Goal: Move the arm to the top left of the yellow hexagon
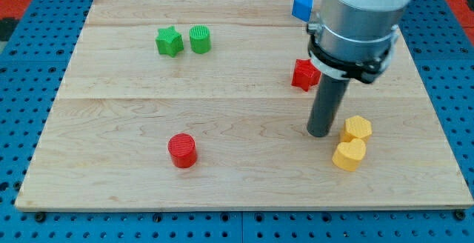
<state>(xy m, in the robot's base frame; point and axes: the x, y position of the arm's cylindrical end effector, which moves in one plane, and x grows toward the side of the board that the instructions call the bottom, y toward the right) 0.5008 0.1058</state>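
My tip (pixel 320 133), bare and holding nothing, rests just left of the yellow hexagon (pixel 357 128), touching 0 blocks, since only positioning is needed.

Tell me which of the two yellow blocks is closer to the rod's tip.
The yellow hexagon, the upper one, just right of my tip. The yellow heart lies lower and farther off.

A pale wooden board (pixel 222 169) lies on blue pegboard (pixel 29 50) — evenly lit.
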